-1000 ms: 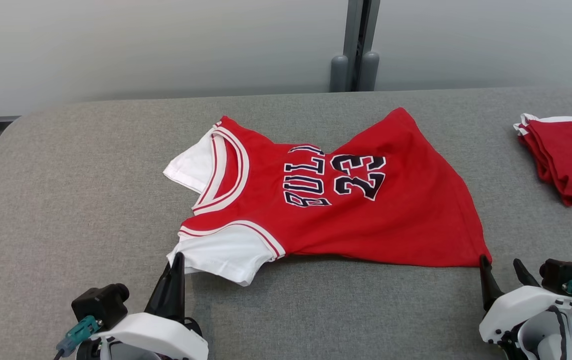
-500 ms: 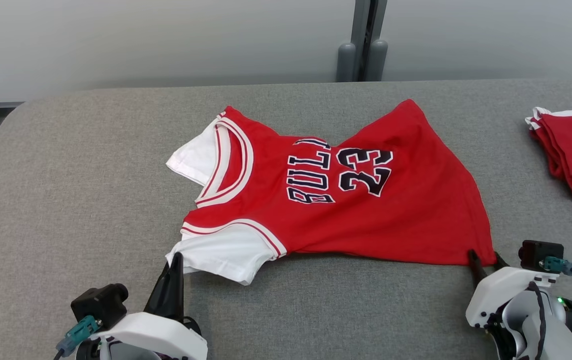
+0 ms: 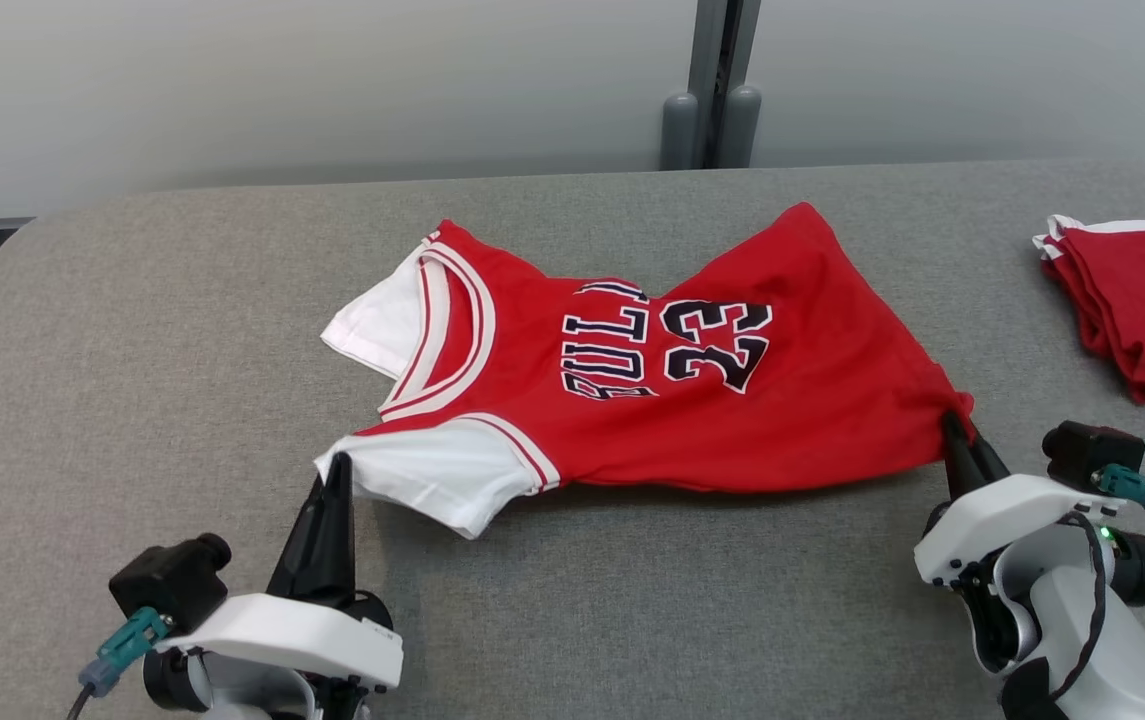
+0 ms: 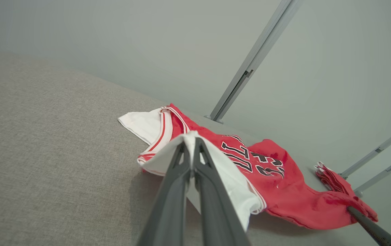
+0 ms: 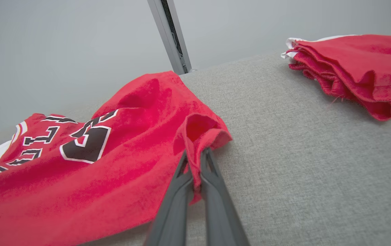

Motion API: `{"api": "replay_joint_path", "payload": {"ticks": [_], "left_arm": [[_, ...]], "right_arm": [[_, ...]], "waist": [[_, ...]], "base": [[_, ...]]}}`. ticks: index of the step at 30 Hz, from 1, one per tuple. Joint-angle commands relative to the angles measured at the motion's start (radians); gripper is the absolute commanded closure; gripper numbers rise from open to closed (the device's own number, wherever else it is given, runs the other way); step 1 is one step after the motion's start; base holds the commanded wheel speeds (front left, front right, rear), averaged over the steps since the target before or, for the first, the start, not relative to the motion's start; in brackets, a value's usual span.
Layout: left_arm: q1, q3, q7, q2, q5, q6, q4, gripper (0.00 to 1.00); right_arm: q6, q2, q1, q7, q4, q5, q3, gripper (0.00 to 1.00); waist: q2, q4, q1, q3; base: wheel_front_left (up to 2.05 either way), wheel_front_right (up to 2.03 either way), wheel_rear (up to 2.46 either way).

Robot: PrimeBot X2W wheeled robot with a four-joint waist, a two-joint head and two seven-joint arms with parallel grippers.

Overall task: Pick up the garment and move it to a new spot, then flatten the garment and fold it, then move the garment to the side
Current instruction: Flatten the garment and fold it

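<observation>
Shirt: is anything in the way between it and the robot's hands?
Nothing visible is. The left hand is shut on the white sleeve of the shirt, and the right hand is shut on its red bottom corner.

The jersey [image 3: 812, 400] is bright red with plain white sleeves. It's got red-and-white striped trim round the neck and armholes, plus near-black lettering and numbers outlined in white. The fabric surface [image 3: 132, 330] is a flecked mid-grey weave. The folded pile [image 3: 1142, 300] is the same red with white edging. The left gripper [image 3: 337, 475] and right gripper [image 3: 954, 425] have charcoal fingers on white bodies.
</observation>
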Motion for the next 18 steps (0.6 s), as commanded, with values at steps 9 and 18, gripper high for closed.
{"api": "replay_joint_path", "payload": {"ticks": [9,18], "left_arm": [[-0.092,0.043,-0.045,0.002,-0.053,-0.059,-0.110,1.00],[-0.153,0.080,-0.024,0.024,-0.080,-0.059,-0.367,1.00]], "right_arm": [[0.000,-0.031,0.050,0.004,-0.308,0.177,0.064,1.00],[0.000,-0.102,0.180,0.085,-0.778,0.321,0.061,1.00]], "waist": [[-0.0001,-0.039,-0.0001,-0.034],[-0.0001,-0.072,-0.0001,-0.072]], "base": [[0.00,0.00,0.00],[0.00,0.00,0.00]]}}
